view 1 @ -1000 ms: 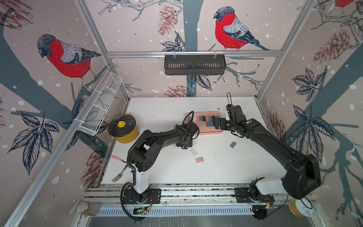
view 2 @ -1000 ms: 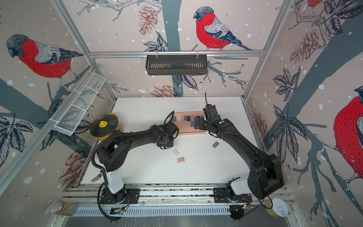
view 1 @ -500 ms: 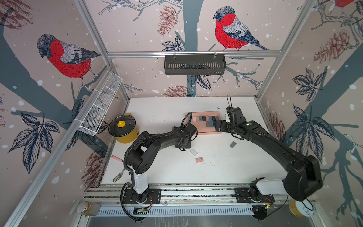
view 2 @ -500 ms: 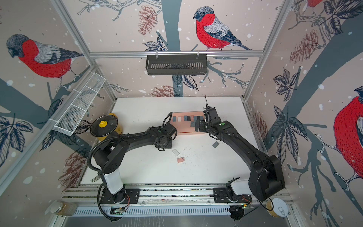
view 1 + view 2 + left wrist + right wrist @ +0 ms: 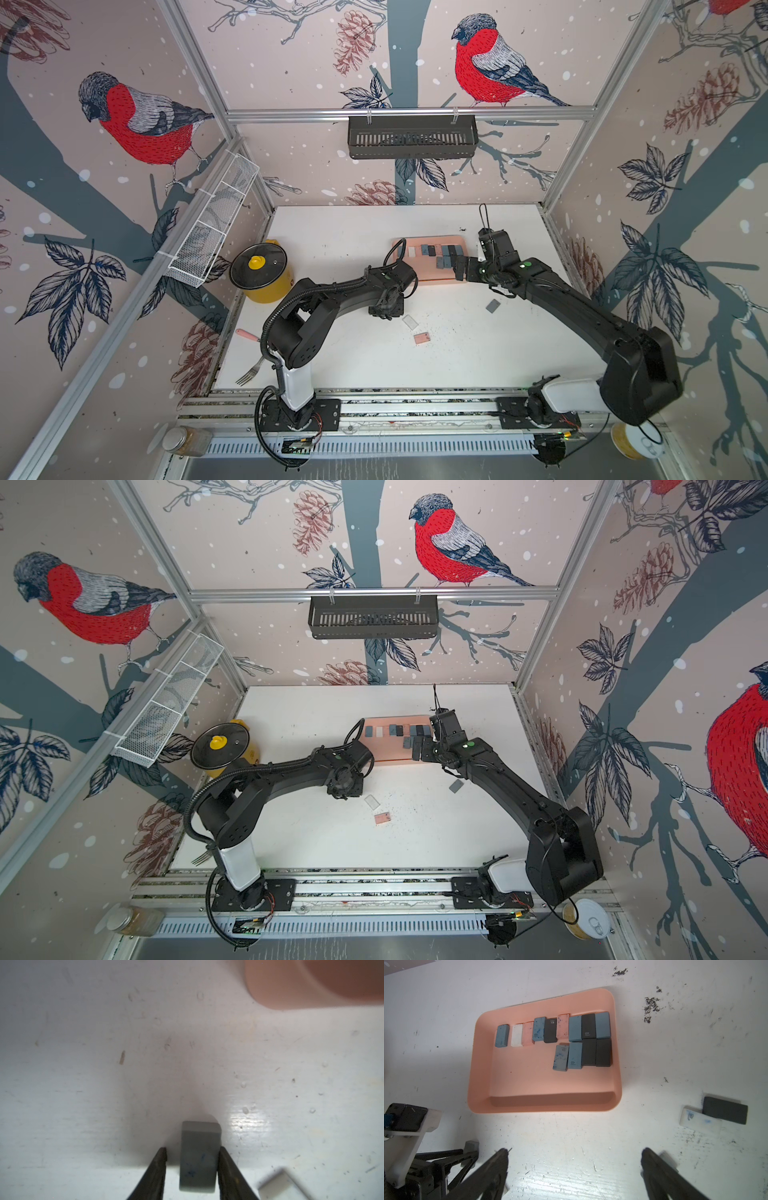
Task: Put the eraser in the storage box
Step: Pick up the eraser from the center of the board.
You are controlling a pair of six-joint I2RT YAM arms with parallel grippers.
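— So where is the eraser (image 5: 197,1159) right now?

— On the table (image 5: 332,249), lying flat on its broad face, just near and left of the storage box (image 5: 529,1078). It is not in the box yet.

— And the left pincer (image 5: 191,1150)?

— Narrow, straddling the eraser across the width of its broad face. One finger touches a side. The other shows a sliver of table between, so I judge the squeeze unfinished. Coming down across that width makes sense, since the long sides give the fingers something to press.

— What about the right pincer (image 5: 575,1159)?

— Wide and empty, hovering over the table at the near right corner of the box. My guess is it hangs there to stay out of the left arm's path.

— Is there room in the box?

— Plenty. The other erasers (image 5: 577,1028) lie in two tidy rows toward the far side. That leaves the near half bare, the side closest to the left arm.

— Anything else loose?

— A white eraser (image 5: 409,322) and a pink eraser (image 5: 422,338) lie just right of the left pincer, and a grey eraser (image 5: 493,306) lies near the right arm.
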